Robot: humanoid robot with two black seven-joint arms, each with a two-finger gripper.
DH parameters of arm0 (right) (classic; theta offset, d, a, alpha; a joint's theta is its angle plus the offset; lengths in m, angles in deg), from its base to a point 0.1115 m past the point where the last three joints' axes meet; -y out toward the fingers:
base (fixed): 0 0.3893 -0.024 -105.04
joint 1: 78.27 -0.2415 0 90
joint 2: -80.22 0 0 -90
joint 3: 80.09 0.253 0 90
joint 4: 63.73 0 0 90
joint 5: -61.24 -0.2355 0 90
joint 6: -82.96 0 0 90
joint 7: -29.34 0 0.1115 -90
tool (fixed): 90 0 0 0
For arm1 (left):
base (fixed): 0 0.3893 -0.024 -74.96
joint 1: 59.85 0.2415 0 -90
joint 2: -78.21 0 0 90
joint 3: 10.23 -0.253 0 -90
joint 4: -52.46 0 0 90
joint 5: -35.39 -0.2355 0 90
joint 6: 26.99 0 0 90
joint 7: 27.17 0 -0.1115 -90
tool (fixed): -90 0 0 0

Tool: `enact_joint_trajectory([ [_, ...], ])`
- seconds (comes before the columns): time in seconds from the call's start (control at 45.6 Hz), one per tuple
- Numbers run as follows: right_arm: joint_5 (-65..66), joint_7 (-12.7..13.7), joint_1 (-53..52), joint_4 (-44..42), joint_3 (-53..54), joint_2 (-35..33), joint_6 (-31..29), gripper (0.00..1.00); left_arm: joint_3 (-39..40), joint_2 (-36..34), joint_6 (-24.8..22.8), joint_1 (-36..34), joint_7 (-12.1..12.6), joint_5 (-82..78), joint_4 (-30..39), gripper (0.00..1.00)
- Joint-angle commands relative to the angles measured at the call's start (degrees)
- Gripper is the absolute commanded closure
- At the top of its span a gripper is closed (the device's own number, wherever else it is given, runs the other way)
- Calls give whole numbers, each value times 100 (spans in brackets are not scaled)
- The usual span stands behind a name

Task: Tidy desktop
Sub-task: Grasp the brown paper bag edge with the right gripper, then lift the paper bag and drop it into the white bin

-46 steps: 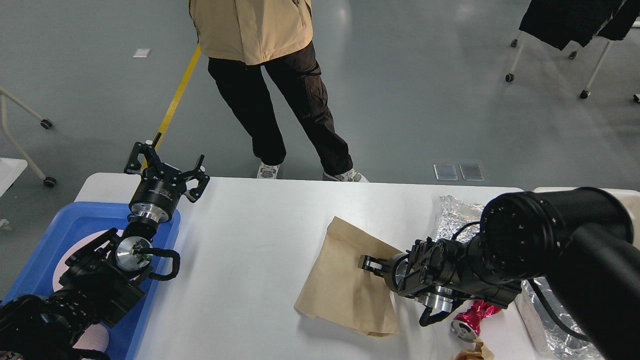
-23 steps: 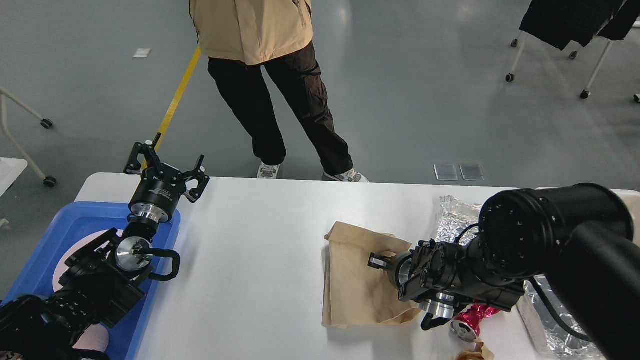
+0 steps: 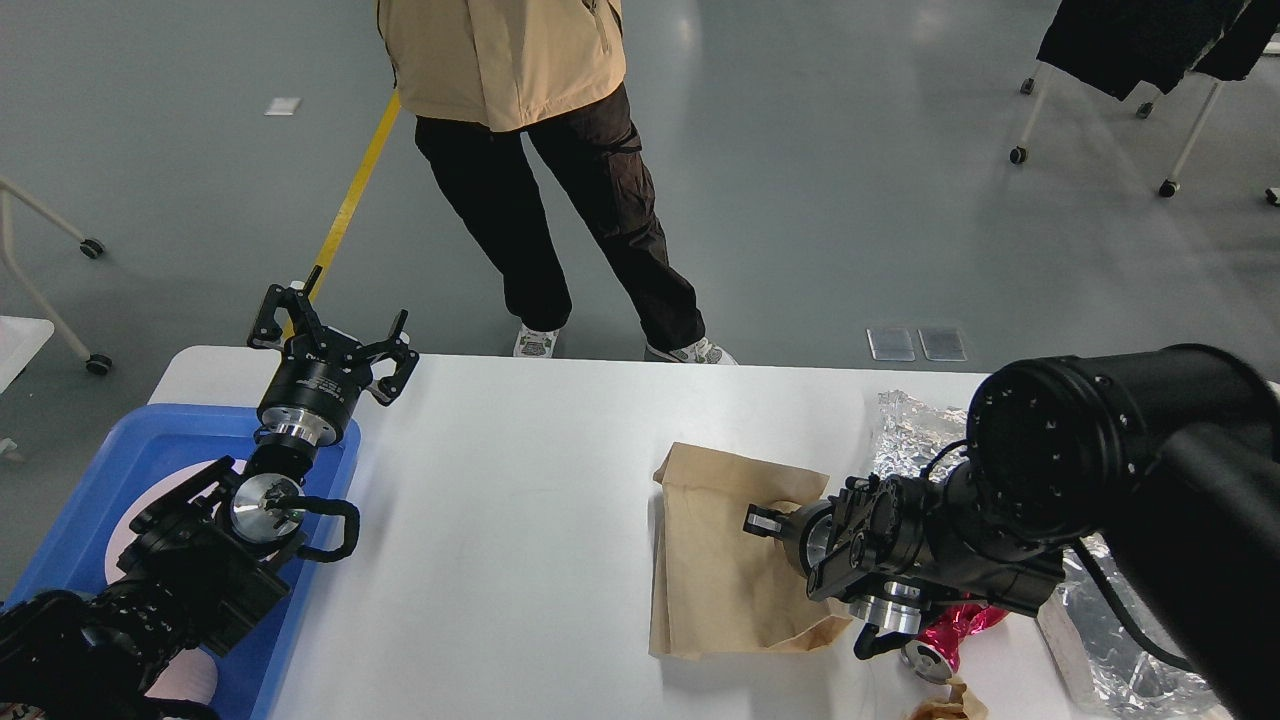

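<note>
Blue tray [image 3: 150,440] at 9 o'clock on the desktop [image 3: 520,500], left gripper [image 3: 330,335] spread wide, holding nothing, above the tray's far edge, brown paper bag [image 3: 715,560] at 4 o'clock, right gripper [image 3: 760,520] on the bag, grip unclear, foil [image 3: 910,430] and crushed red can [image 3: 945,630] beside it.

no legible text, labels or numbers
</note>
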Motion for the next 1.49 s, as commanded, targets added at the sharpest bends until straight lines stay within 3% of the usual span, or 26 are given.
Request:
enact_joint_trajectory([
  [0.0, 0, 0, -93, 106, 0, -35, 1, 100, 0, 3, -1, -9, 0, 0, 0, 1],
  [0.219, 123, -35, -645, 772, -26, -483, -95, 100, 0, 3, -1, -8, 0, 0, 0, 1],
  [0.416, 940, -308, -2060, 1968, -44, -1195, -411, 100, 0, 3, -1, 0, 0, 0, 0, 1],
  [0.504, 1064, -317, -2807, 2215, -44, -1555, -1051, 100, 0, 3, -1, -8, 0, 0, 0, 1],
  [0.745, 1512, -317, -4820, 2312, -44, -2215, -3504, 100, -9, 3, -1, 0, 0, 0, 0, 1],
  [0.943, 1899, -317, -5603, 2303, -9, -2488, -4261, 100, -9, 3, -1, 0, 0, 0, 0, 1],
  [1.096, 2223, -299, -5481, 2110, -289, -2558, -3981, 100, -9, 3, -1, 0, 0, 0, 0, 1],
  [1.206, 2470, -308, -4665, 1601, -1106, -2584, -3401, 100, -9, 3, -9, 0, 0, 0, 0, 1],
  [1.293, 2470, -317, -3848, 662, -1590, -2689, -3093, 100, -9, 3, -9, 0, 0, 0, 0, 1],
  [1.469, 2453, -317, -1846, -1577, -1687, -3620, -3013, 100, -9, 3, -9, 0, 0, 0, 0, 1],
])
